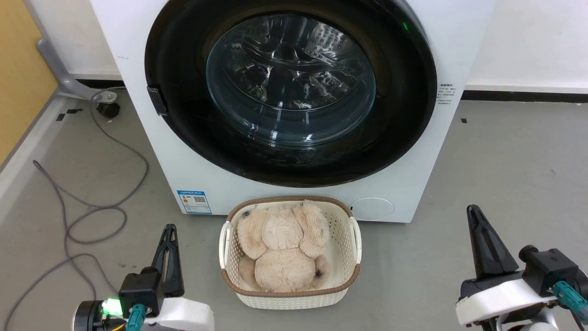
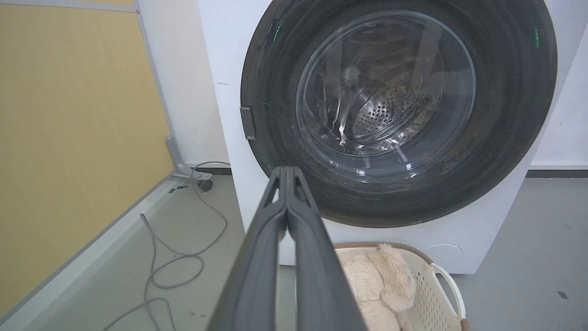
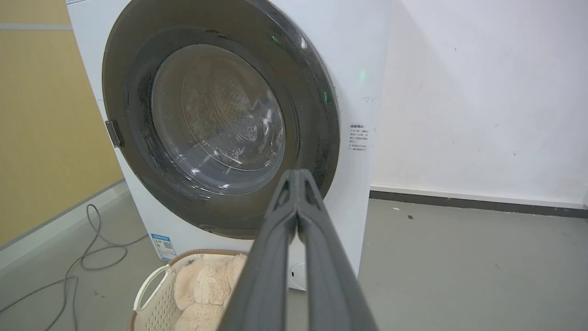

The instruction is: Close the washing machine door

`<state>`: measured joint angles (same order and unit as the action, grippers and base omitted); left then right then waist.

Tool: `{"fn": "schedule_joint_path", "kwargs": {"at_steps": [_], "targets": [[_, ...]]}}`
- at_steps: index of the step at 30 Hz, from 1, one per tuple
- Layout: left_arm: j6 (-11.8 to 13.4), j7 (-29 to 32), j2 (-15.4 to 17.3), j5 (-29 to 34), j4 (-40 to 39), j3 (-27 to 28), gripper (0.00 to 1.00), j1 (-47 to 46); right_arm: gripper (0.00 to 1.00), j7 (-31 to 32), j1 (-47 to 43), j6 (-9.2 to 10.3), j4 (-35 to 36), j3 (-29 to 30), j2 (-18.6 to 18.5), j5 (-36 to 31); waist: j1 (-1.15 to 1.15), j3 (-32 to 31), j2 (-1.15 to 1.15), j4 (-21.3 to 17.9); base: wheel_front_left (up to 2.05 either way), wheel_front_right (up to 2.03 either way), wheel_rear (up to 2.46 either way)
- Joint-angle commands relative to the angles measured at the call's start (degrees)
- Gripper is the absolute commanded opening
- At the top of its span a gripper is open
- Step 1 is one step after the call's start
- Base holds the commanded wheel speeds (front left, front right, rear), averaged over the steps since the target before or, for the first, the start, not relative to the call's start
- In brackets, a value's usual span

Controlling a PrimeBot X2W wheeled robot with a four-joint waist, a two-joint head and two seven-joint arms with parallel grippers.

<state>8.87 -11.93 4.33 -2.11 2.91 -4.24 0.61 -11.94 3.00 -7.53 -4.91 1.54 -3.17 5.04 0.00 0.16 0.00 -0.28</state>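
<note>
Your washing machine door (image 1: pixel 404 92) lay flush against the washing machine (image 1: pixel 220 184).
You had the left gripper (image 1: pixel 170 228) and right gripper (image 1: pixel 472 210) near you, fingers pressed together, either side of the basket (image 1: pixel 344 230), well apart from the door.

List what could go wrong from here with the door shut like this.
1. The washing machine door looks flush with the washing machine, but its latch is not visible; if it is not caught, the door may swing open.
2. The basket sits right in front, so driving in for another push could hit it.
3. A loose cable lies on the floor beyond the left gripper and might snag the wheels.
</note>
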Motion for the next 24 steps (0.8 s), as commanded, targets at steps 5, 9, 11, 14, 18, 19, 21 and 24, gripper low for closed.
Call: {"fn": "schedule_joint_path", "kwargs": {"at_steps": [5, 9, 11, 14, 18, 19, 21, 24], "targets": [[-0.63, 0.86, -0.18, 0.48, -0.44, 0.43, 0.00, -0.14, 0.00, 0.81, -0.72, 0.01, 0.59, -0.15, 0.07, -0.48, 0.00, -0.01, 0.00, 0.02, 0.00, 0.00, 0.00], [-0.98, 1.33, -0.24, 0.55, -0.54, 0.59, 0.00, -0.16, 0.00, 1.29, -0.82, 0.01, 0.77, -0.21, 0.08, -0.67, 0.00, -0.01, 0.00, 0.03, 0.00, 0.00, 0.00], [-1.15, 1.56, -0.26, 0.58, -0.59, 0.67, 0.00, -0.17, 0.00, 1.52, -0.87, 0.01, 0.86, -0.24, 0.08, -0.77, 0.00, -0.02, 0.00, 0.03, 0.00, 0.00, 0.00], [-1.41, 1.91, -0.30, 0.63, -0.67, 0.79, 0.00, -0.19, 0.00, 1.87, -0.94, 0.01, 1.00, -0.29, 0.09, -0.91, 0.00, -0.02, 0.00, 0.04, 0.00, 0.00, 0.00], [-1.76, 2.38, -0.36, 0.70, -0.78, 0.95, 0.00, -0.21, 0.00, 2.34, -1.03, 0.01, 1.18, -0.34, 0.10, -1.10, 0.00, -0.03, 0.00, 0.05, 0.00, 0.00, 0.00], [-1.85, 2.50, -0.37, 0.72, -0.80, 0.99, 0.00, -0.21, 0.00, 2.46, -1.06, 0.02, 1.23, -0.36, 0.10, -1.15, 0.00, -0.03, 0.00, 0.06, 0.00, 0.00, 0.00], [-2.02, 2.73, -0.40, 0.75, -0.85, 1.07, 0.00, -0.22, 0.00, 2.70, -1.11, 0.02, 1.32, -0.39, 0.11, -1.25, 0.00, -0.03, 0.00, 0.06, 0.00, 0.00, 0.00], [-2.28, 3.08, -0.44, 0.81, -0.93, 1.20, 0.00, -0.24, 0.00, 3.05, -1.18, 0.02, 1.45, -0.43, 0.12, -1.39, 0.00, -0.04, 0.00, 0.07, 0.00, 0.00, 0.00]]}}
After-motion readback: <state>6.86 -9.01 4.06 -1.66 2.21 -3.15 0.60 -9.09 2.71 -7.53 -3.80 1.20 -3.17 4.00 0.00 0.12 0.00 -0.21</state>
